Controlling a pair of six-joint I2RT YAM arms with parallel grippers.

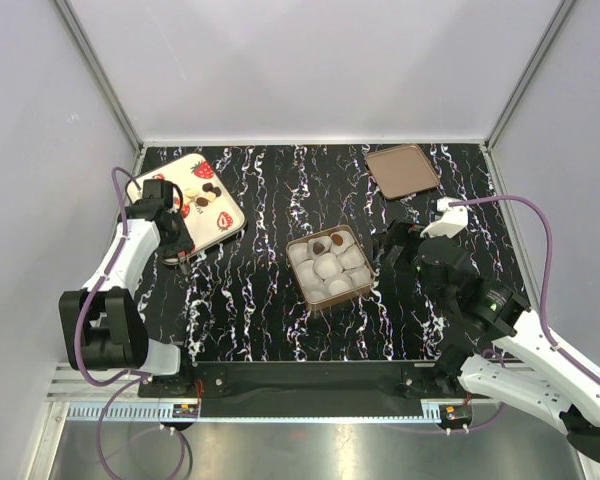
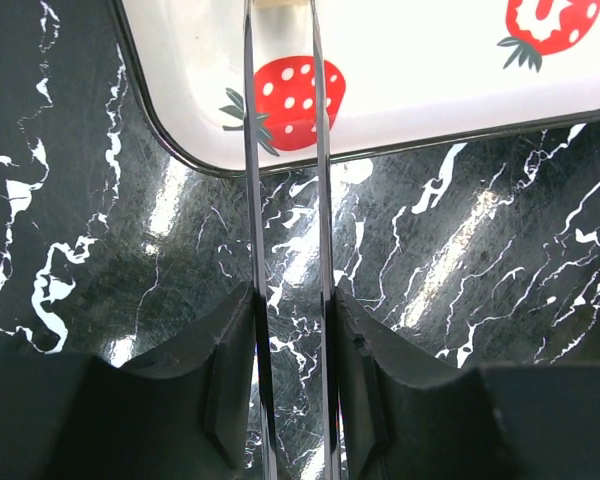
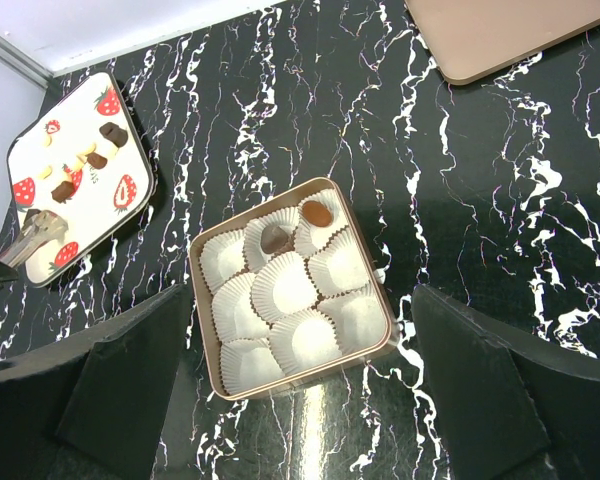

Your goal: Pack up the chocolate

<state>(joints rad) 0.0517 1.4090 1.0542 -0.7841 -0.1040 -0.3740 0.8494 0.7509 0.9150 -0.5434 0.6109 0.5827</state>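
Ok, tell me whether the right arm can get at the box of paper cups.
Probably yes: the right gripper hangs open just beside the box, with nothing between them.

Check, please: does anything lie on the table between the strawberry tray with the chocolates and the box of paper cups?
Nothing visible does. Only bare table lies between the tray of chocolates and the box. The brown lid lies far off at the back right.

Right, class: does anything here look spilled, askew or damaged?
Nothing spilled or damaged. The box and tray merely sit at a slant in the top view, and the lid lies apart, far right.
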